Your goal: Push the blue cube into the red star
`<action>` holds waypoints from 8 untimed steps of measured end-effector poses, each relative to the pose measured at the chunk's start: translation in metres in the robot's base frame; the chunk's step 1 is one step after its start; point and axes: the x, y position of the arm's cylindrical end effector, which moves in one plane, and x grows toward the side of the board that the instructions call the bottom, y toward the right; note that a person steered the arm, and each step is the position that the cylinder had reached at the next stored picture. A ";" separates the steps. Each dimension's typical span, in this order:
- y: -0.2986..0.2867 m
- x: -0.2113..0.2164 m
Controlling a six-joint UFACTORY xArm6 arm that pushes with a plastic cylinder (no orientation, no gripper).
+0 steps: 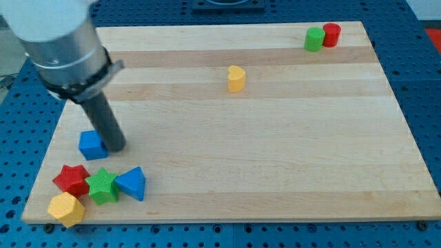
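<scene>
Wooden board (275,138) fills our view, lying on a blue perforated table (424,103). We carry no pincer, only a dark rod; my tip (115,147) stands touching the right side of the blue cube (91,144), a small glossy block near the view's left edge. Just below it sits the red star (71,179), clustered with a green star (103,186), a blue triangular block (131,183) and a yellow hexagonal block (67,209). A yellow heart (236,78) stands mid-board; green (315,39) and red (332,34) cylinders touch at top right.

Lab bench — blue perforated table (413,103), wooden board (275,151)
</scene>
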 end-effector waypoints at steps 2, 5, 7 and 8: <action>-0.001 -0.051; -0.044 -0.019; -0.041 0.016; -0.031 0.002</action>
